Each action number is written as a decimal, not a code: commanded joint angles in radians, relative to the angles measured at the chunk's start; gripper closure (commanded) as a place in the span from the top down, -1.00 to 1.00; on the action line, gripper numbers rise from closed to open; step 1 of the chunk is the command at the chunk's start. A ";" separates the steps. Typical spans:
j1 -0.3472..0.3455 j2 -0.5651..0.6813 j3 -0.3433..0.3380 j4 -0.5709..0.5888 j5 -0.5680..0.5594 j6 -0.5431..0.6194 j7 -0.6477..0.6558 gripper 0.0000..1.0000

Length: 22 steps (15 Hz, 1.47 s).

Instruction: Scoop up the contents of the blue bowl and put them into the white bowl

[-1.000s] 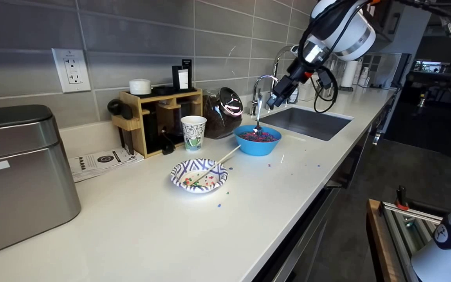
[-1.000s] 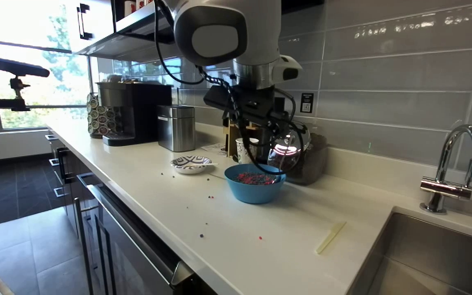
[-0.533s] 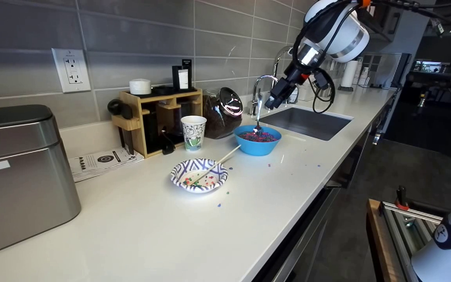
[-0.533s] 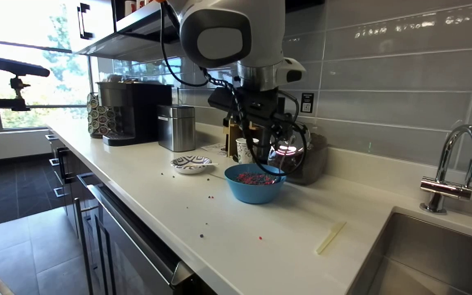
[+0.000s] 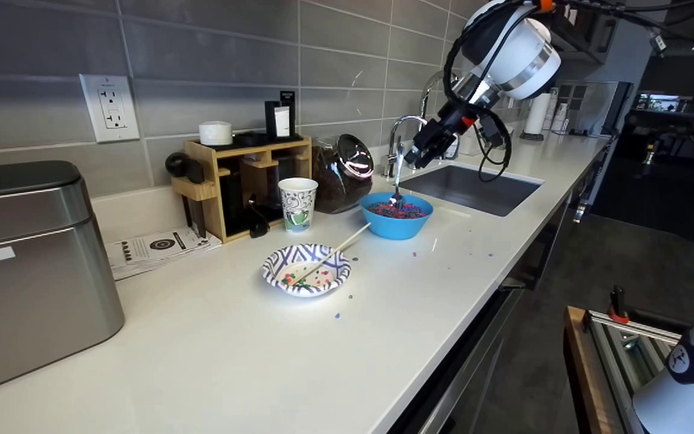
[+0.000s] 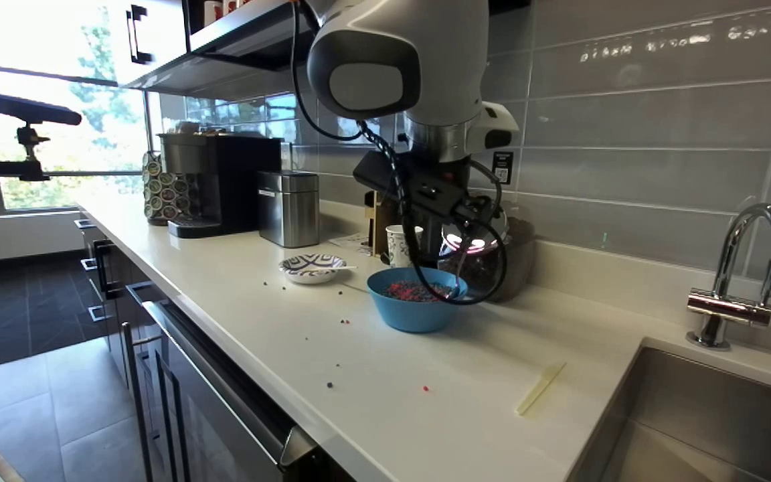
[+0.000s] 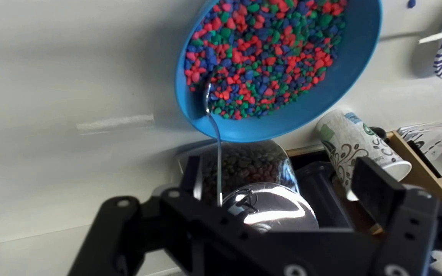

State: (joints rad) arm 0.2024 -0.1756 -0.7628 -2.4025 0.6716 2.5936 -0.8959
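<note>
Red, green and blue pebbles lie in the blue bowl on a kitchen counter, where a metal utensil leans among them, its handle rising past the rim. Above, the gripper hangs with its fingers spread wide and nothing in its hold, the handle's end near them. Close by, the patterned white bowl carries some red and green bits and a thin stick, with a paper cup standing toward the tiled wall.

the round blue bowl (silvery metal utensil inside) stands between the shallow white bowl and the rectangular metal sink.
</note>
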 commanded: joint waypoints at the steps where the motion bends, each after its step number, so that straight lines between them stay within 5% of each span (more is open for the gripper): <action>1: 0.032 0.099 -0.044 0.059 0.116 -0.012 -0.084 1.00; 7: 0.018 0.225 -0.036 0.117 0.227 -0.039 -0.138 1.00; 10: 0.010 0.277 -0.023 0.140 0.266 -0.036 -0.164 0.74; 13: 0.002 0.316 -0.012 0.163 0.295 -0.045 -0.180 0.80; 17: -0.004 0.347 0.005 0.183 0.329 -0.056 -0.220 0.63; 18: -0.006 0.354 0.007 0.186 0.333 -0.056 -0.224 0.42; 22: -0.005 0.367 0.012 0.190 0.328 -0.052 -0.214 0.37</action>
State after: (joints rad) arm 0.2139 0.1612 -0.7567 -2.2376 0.9732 2.5812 -1.0906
